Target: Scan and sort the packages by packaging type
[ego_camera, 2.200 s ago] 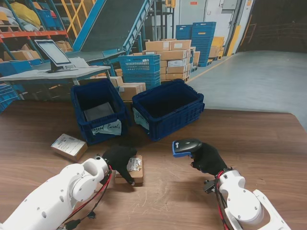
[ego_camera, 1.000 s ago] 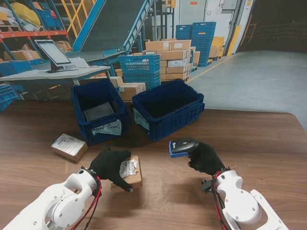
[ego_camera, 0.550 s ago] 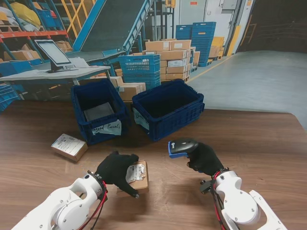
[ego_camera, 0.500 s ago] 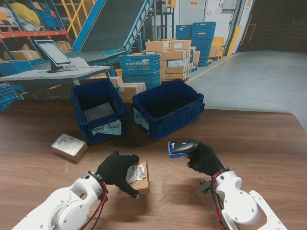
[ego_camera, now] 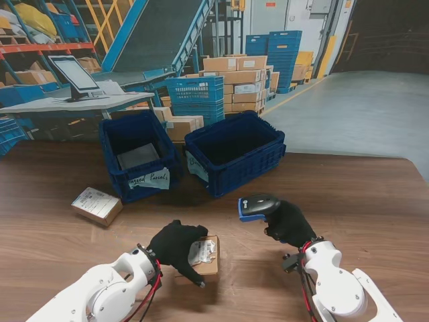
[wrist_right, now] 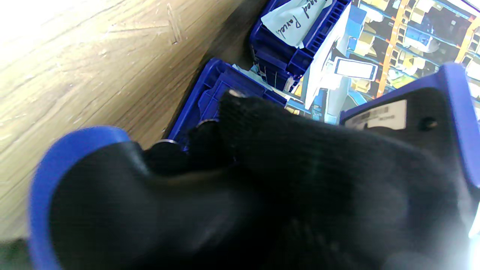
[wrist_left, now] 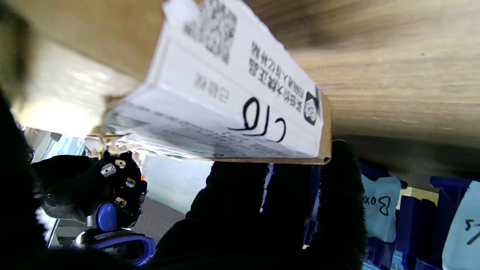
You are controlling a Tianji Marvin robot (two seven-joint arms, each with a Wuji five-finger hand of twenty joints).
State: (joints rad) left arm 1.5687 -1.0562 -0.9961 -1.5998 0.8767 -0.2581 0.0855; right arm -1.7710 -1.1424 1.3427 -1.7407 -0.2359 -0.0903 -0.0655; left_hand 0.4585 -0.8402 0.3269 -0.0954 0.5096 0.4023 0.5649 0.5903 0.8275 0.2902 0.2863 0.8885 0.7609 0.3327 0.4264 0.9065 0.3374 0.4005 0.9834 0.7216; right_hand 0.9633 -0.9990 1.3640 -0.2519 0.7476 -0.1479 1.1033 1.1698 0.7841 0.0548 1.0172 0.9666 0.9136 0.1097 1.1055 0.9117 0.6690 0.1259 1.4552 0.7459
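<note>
While the black-gloved left hand is wrapped around a small brown cardboard box with a white shipping label, the box is held tilted, label side up and turned toward the right, at the near middle of the wood-grain tabletop. From the left wrist view, the box is seen close up with its label, a square code and handwritten marks facing the camera, and gloved fingers are curled along its far edge. Whether its lower edge touches the tabletop cannot be told.

A black handheld barcode scanner with blue trim is gripped by the black-gloved right hand, its head pointed left toward the held box, a short gap being kept between them. In the right wrist view, the scanner's grip is enclosed by the glove.

Farther away, two dark blue plastic crates are set side by side: a left crate bearing a handwritten paper tag and containing a grey flat parcel, and a right crate. A second labelled cardboard box lies flat on the tabletop at the left, near the left crate.
</note>
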